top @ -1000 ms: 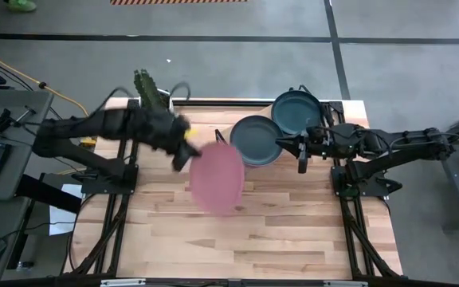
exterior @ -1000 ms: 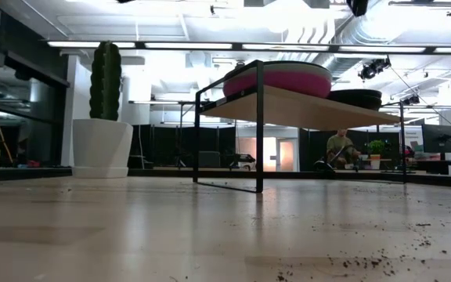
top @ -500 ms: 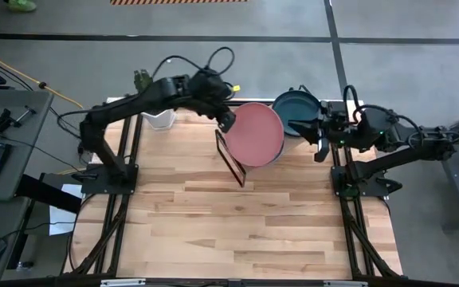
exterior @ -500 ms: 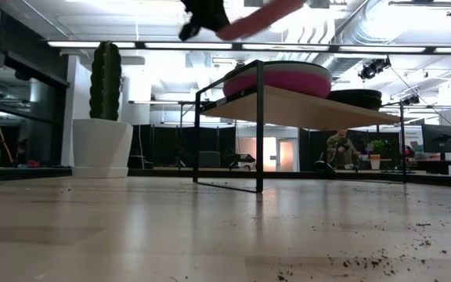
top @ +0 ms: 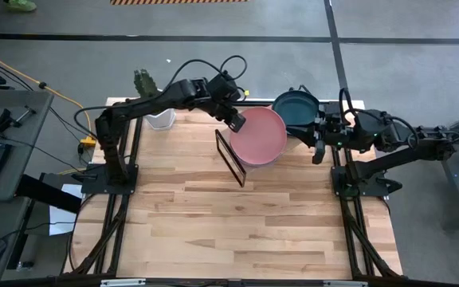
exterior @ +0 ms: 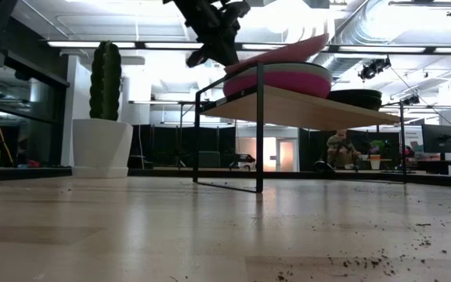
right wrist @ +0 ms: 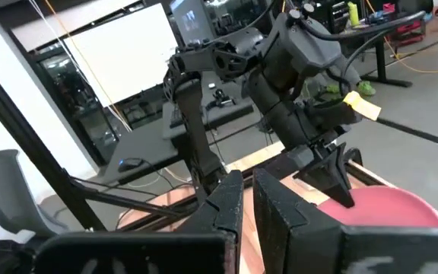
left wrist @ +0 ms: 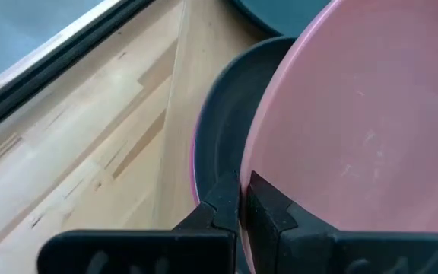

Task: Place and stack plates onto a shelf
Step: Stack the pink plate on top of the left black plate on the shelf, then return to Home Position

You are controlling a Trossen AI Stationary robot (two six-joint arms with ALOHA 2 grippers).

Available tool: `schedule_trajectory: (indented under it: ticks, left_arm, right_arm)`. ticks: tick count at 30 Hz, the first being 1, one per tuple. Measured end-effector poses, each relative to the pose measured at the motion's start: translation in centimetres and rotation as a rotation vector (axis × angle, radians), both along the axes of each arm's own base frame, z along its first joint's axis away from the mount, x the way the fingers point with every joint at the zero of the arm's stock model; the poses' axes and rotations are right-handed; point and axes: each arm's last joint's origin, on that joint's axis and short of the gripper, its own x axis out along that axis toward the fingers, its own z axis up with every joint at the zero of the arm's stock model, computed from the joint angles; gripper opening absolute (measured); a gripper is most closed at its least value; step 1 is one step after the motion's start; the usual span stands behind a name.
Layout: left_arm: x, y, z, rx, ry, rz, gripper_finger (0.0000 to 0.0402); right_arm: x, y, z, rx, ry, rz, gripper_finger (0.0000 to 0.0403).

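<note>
- High view: the left tool (top: 236, 121) is stretched over the far side of the worktop (top: 237, 223), clamped on the rim of the light pink plate (top: 260, 135), which hangs over the left end of the shelf (top: 231, 156). A dark plate (top: 296, 109) lies on the shelf's right end. The right tool (top: 318, 143) sits just beside the shelf's right end, near the worktop's right edge, with its fingers close together and nothing between them. A cactus pot (top: 159, 119) stands at the far left corner.
- Low view: the pink plate (exterior: 280, 52) is tilted, its lower edge touching or just above the stack on the shelf (exterior: 304, 108); I cannot tell which. The stack shows a magenta plate (exterior: 282, 81) with a paler one over it. A dark plate (exterior: 356, 98) rests on the shelf's other end. The left tool (exterior: 214, 35) comes down from above; the cactus pot (exterior: 100, 146) stands to the side.
- Left wrist view: the fingers (left wrist: 226, 204) pinch the pink plate's (left wrist: 356, 129) edge, and a dark plate (left wrist: 223, 144) lies beneath it.
- Right wrist view: the right tool's fingers (right wrist: 226, 202) stand nearly together, empty; beyond them the left tool (right wrist: 333, 171) grips the pink plate (right wrist: 390, 207).
</note>
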Motion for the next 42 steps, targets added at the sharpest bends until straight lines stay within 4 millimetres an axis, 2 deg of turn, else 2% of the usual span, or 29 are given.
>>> schedule_trajectory:
  ticks: [8,16,23,29,34,38,42]
  left_arm:
    - [0.1,0.1,-0.7,0.003,0.022,-0.011,0.0022]
    - [0.2,0.1,-0.7,0.039,0.023,-0.043,0.0042]
    - [0.1,0.5,-0.3,0.068,-0.001,-0.052,0.0096]
    - [-0.4,1.7,2.1,0.099,-0.069,-0.020,0.0157]
    - [-1.7,2.3,5.3,0.114,-0.171,-0.028,0.0183]
    - [-3.2,1.1,7.5,0.153,-0.253,-0.069,0.0186]
    - [-4.5,-2.0,9.1,0.201,-0.375,-0.132,0.0184]
  right_arm:
    - [0.0,0.0,-0.2,0.024,0.013,-0.001,0.0016]
    - [0.0,0.0,-0.2,0.024,0.016,-0.001,0.0016]
    - [0.0,0.0,-0.2,0.024,0.016,-0.001,0.0016]
    - [0.0,0.0,-0.2,0.024,0.016,-0.001,0.0016]
    - [0.0,0.0,-0.2,0.018,0.017,-0.001,0.0016]
    - [0.0,0.0,-0.2,0.008,0.022,0.000,0.0016]
    - [0.0,0.0,-0.4,-0.013,0.039,0.000,0.0016]
